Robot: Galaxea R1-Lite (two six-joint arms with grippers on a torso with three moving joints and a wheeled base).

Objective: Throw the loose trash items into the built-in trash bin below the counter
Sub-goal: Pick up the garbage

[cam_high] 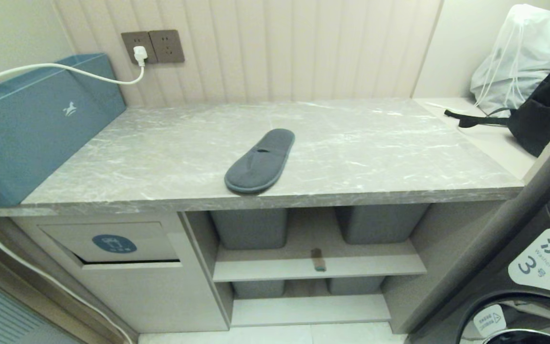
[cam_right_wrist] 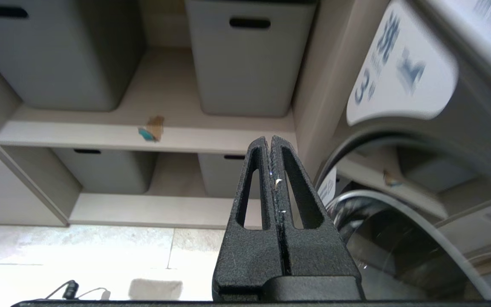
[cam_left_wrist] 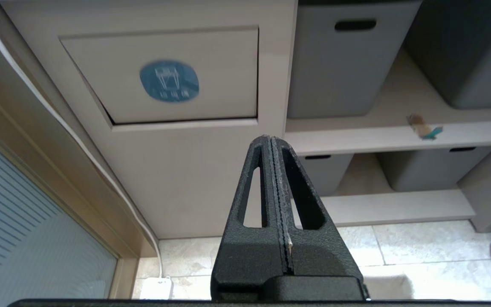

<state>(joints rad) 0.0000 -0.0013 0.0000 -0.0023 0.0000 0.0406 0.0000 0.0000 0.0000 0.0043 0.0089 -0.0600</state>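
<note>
A flat grey slipper (cam_high: pixel 260 161) lies on the grey marble-look counter (cam_high: pixel 351 143), near its front edge. A small brown strip with a teal end (cam_high: pixel 318 260) rests on the upper beige shelf below, also the strip (cam_left_wrist: pixel 423 127) in the left wrist view and the strip (cam_right_wrist: pixel 151 128) in the right wrist view. The built-in trash bin flap (cam_high: pixel 112 241) with its blue sticker (cam_left_wrist: pixel 169 81) is under the counter's left part. My left gripper (cam_left_wrist: pixel 271 138) hangs low before the cabinet, shut and empty. My right gripper (cam_right_wrist: pixel 269 138) hangs low before the shelves, shut and empty. Neither arm shows in the head view.
Grey tubs (cam_high: pixel 251 227) stand on the shelves. A teal box (cam_high: pixel 31 124) sits on the counter's left end, with a white cable (cam_high: pixel 65 69) plugged in behind. A black bag (cam_high: pixel 547 110) and a white sack (cam_high: pixel 518 52) lie at the right. A washing machine (cam_high: pixel 533 267) stands at the right.
</note>
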